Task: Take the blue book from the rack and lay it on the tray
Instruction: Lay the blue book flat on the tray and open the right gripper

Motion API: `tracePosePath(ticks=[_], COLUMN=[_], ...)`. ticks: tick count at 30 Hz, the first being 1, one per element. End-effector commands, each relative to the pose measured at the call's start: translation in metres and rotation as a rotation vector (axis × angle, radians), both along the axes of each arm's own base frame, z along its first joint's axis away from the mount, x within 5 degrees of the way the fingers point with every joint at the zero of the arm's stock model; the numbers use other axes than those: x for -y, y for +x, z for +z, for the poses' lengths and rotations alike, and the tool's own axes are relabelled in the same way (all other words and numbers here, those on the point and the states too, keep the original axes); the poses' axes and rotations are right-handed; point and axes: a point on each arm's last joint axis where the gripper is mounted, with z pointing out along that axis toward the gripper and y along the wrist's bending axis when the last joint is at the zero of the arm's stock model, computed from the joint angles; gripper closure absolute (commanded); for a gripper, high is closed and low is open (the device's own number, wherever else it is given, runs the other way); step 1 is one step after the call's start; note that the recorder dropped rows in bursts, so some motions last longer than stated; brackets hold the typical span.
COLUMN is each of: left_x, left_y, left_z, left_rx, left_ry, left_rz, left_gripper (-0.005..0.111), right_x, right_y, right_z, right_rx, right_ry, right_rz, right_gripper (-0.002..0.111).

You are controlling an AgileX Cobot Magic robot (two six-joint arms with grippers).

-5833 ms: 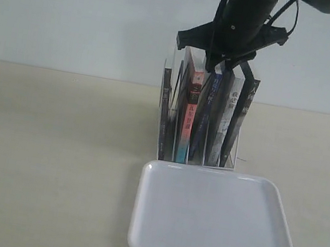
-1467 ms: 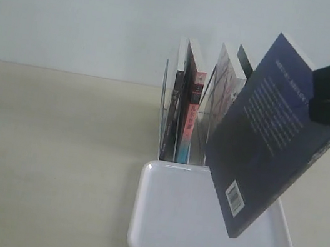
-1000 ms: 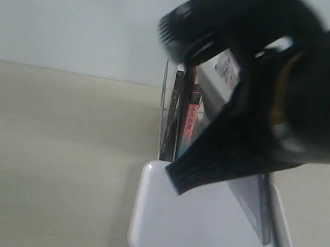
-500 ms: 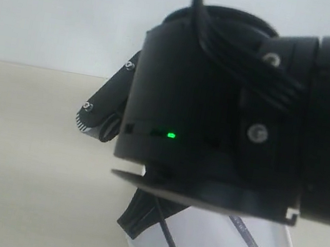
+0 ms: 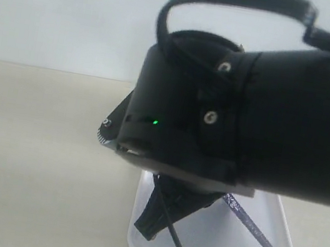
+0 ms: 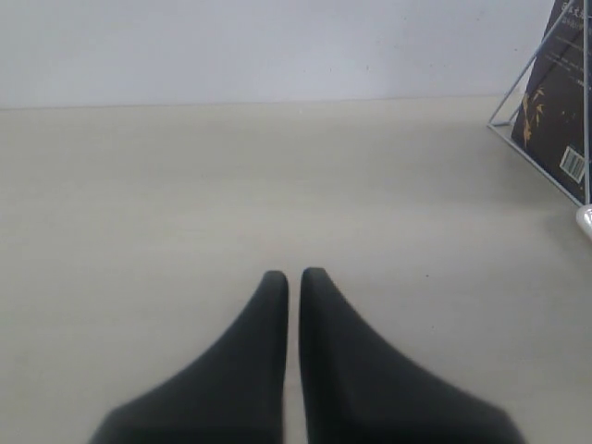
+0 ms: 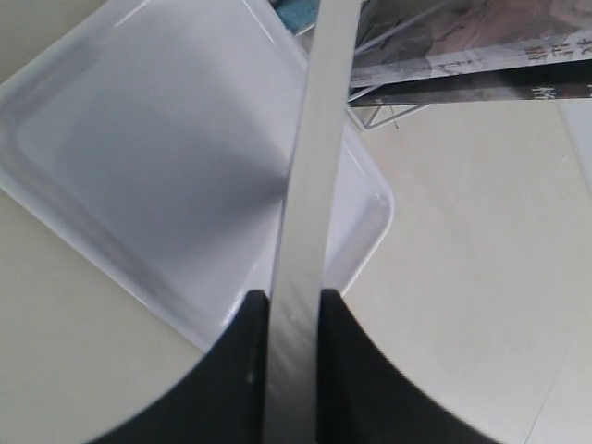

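The left tool (image 6: 293, 275) hangs over bare counter (image 6: 139, 185), its two fingers all but together with nothing between them. The right tool (image 7: 294, 305) is clamped on the page edge of the blue book (image 7: 312, 157), which slants edge-on above the tray (image 7: 139, 139). The book's low end lies by the tray's right rim, and whether it touches there cannot be told.

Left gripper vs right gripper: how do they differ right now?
The left gripper is shut with nothing between its fingers; the right gripper is shut on the blue book at its page edge. The left gripper points across the table; the right gripper hangs over the tray. Both have dark, tapered fingers.
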Motion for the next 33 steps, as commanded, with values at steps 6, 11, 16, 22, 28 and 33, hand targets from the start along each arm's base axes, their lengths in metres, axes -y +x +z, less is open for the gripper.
tracePosePath(ticks=[6, 11, 16, 22, 28, 33], left_x=[0.0, 0.0, 0.0, 0.0, 0.0, 0.0], left_y=[0.0, 0.0, 0.0, 0.0, 0.0, 0.0], left_z=[0.0, 0.0, 0.0, 0.0, 0.0, 0.0], left_rx=[0.016, 0.016, 0.016, 0.016, 0.016, 0.016], left_ry=[0.006, 0.006, 0.006, 0.006, 0.006, 0.006], left_rz=[0.002, 0.002, 0.002, 0.002, 0.002, 0.002], left_gripper=[0.103, 0.103, 0.103, 0.103, 0.103, 0.103], right_x=[-0.011, -0.014, -0.014, -0.02, -0.017, -0.016], right_y=[0.003, 0.003, 0.002, 0.004, 0.007, 0.007], right_z=[-0.042, -0.051, -0.051, -0.052, -0.049, -0.048], right_rx=[-0.102, -0.126, -0.118, -0.102, -0.036, -0.025], right_ry=[-0.091, -0.091, -0.071, 0.004, 0.008, 0.019], right_rz=[-0.041, -0.071, -0.098, -0.08, -0.15, -0.188], right_gripper=[0.108, 0.108, 0.107, 0.069, 0.05, 0.05])
